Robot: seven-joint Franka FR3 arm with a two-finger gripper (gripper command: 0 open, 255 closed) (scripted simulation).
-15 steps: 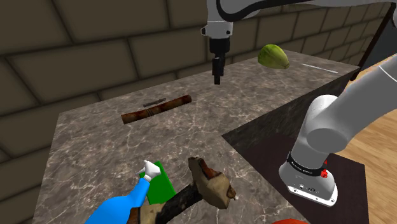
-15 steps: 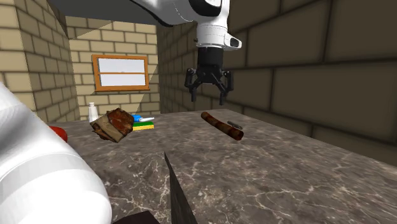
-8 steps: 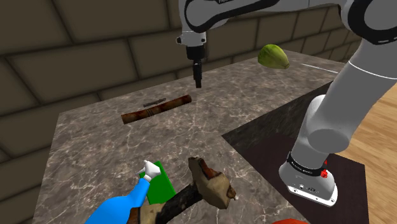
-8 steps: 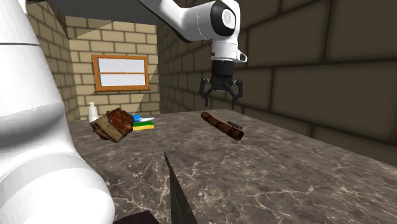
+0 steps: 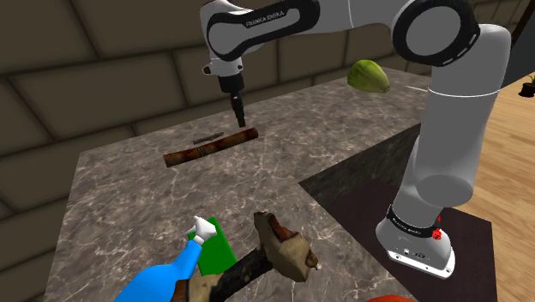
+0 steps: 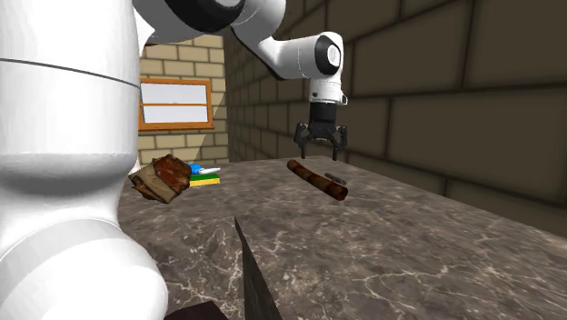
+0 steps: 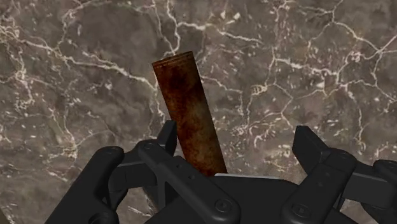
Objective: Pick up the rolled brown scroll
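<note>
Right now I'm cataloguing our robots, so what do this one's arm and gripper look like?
The arm is glossy white with rounded links and dark joints; black lettering runs along the link by the wrist. The gripper is all black and two-fingered.
</note>
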